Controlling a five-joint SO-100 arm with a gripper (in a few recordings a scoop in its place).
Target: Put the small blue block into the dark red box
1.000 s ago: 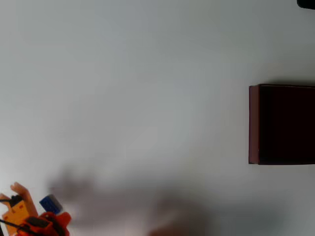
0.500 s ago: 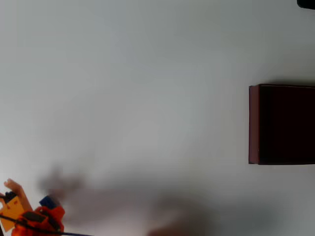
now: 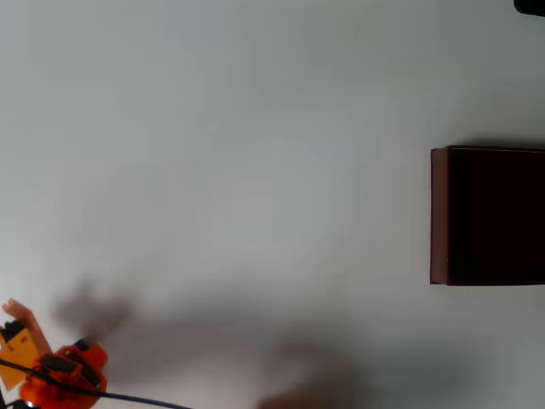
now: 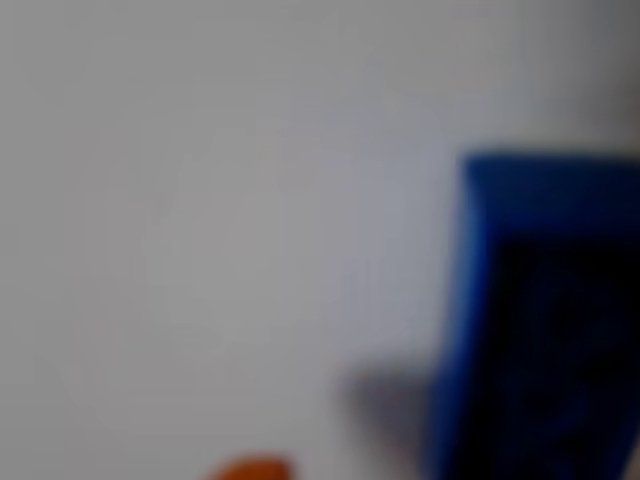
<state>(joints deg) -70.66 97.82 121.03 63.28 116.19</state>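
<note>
At the far left of the overhead view, your orange two-finger hand [image 3: 53, 368] sat in the bottom corner of the plain white table [image 3: 255, 170], mostly cut off by the frame edge, with a black cable trailing from it toward the right. A sliver of the tiny bright blue rectangular toy brick [image 3: 82, 345] peeked out at the upper right edge of the orange body, touching it. From that angle you could not tell whether the fingers were clamped on the brick or merely over it, so I will not guess at the grip.

In the wrist view the blue brick [image 4: 540, 320] loomed large and blurred on the right side, very close to the lens, with white table behind it and an orange fingertip [image 4: 250, 468] just showing at the bottom edge. That closeness suggested the brick was between or right beside the fingers.

You should have expected the brick to be very light, rigid and smooth-sided, likely hard plastic. It would not crush, but it could squirt out or twist if pinched off-centre. The safest hold, in my judgement, was across its 2 flat long faces, near the middle.

The arm appeared folded low and reaching to the table's left corner, wrist pointed down.

Far to the right, the large square dark red box with thin maroon walls and an almost black interior [image 3: 439, 213] stood well apart from the hand, open side up, with bare table between.
</note>
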